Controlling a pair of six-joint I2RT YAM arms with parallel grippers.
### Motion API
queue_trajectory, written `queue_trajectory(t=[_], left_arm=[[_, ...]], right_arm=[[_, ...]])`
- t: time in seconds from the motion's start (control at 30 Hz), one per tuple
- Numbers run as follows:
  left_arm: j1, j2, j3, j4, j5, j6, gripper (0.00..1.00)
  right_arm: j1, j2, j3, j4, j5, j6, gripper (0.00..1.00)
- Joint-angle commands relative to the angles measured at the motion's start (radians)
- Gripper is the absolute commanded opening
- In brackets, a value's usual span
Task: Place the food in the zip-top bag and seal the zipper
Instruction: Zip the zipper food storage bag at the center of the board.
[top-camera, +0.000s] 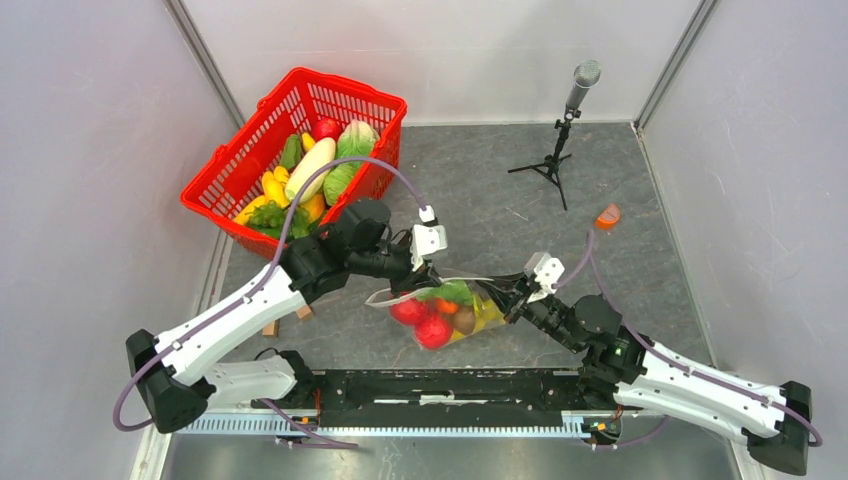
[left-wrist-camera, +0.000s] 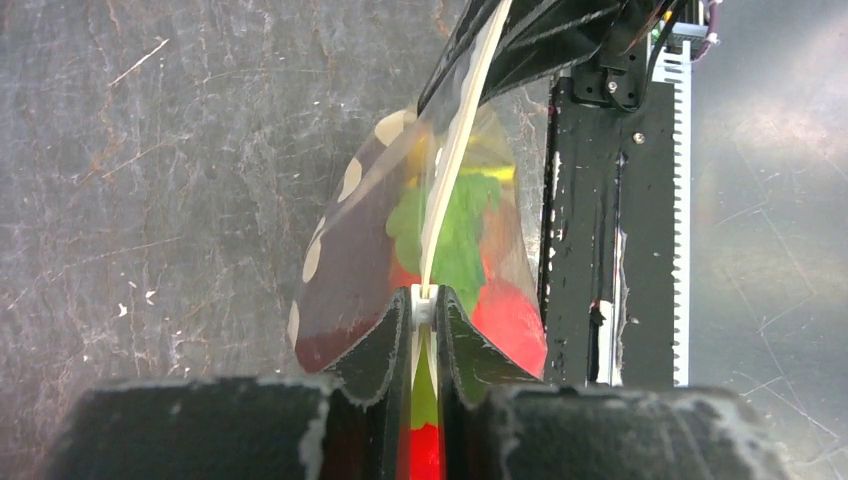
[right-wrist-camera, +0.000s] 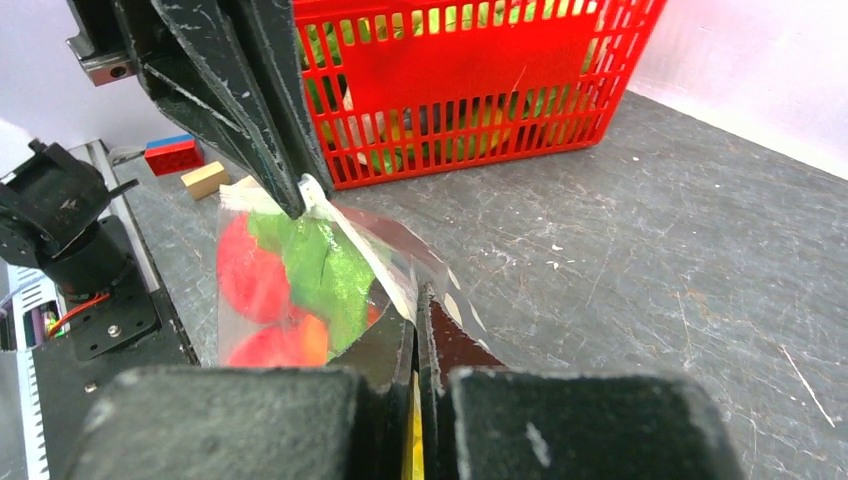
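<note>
Both jaws clamp the zipper, leaving its left end in view.

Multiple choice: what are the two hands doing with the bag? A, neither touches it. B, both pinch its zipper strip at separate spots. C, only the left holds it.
B: the left hand and the right hand are each closed on the zipper, the right at one end of the zip-top bag, the left partway along.

I am reaching my left arm in from the left, wrist tipping downward, and my left gripper is pinching its jaws flat on the zipper. I am stretching my right arm in low from the right, and my right gripper is clamping the same strip, facing the left one, near but apart.
</note>
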Motion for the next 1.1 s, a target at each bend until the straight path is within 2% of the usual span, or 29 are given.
queue_trajectory(t=[0.0,0.2,0.53,0.77,0.87,0.9,0.93,0.97,1.07], left_arm=[[0.022,-0.064,-0.005,-0.101,-0.066,0.060,0.10],[0.024,-0.133,-0.060,-0.136,-0.103,0.030,0.11],[0.025,-0.237,-0.103,-0.263,-0.252,0.031,0.13],[0.026,-0.255,-0.122,-0.272,-0.283,0.017,0.15],[0.026,-0.253,-0.122,-0.228,-0.279,-0.013,0.39],[0.026,-0.253,-0.122,-0.208,-0.278,-0.025,0.51],[0.026,-0.256,-0.123,-0.189,-0.283,-0.038,0.67],[0.026,-0.262,-0.125,-0.162,-0.298,-0.062,0.77],[0.026,-0.298,-0.143,-0.086,-0.336,-0.106,0.90]], right_arm=[[-0.002,-0.061,-0.005,0.033,0.168,0.025,0.00],[-0.002,-0.122,-0.040,0.025,0.320,0.065,0.00],[-0.002,-0.252,-0.093,-0.025,0.549,0.150,0.00],[-0.002,-0.305,-0.103,-0.050,0.572,0.158,0.00],[-0.002,-0.275,-0.089,-0.049,0.533,0.149,0.00],[-0.002,-0.261,-0.085,-0.046,0.522,0.143,0.00],[-0.002,-0.245,-0.076,-0.044,0.506,0.140,0.00],[-0.002,-0.229,-0.072,-0.040,0.497,0.136,0.00],[-0.001,-0.192,-0.056,-0.019,0.481,0.114,0.00]])
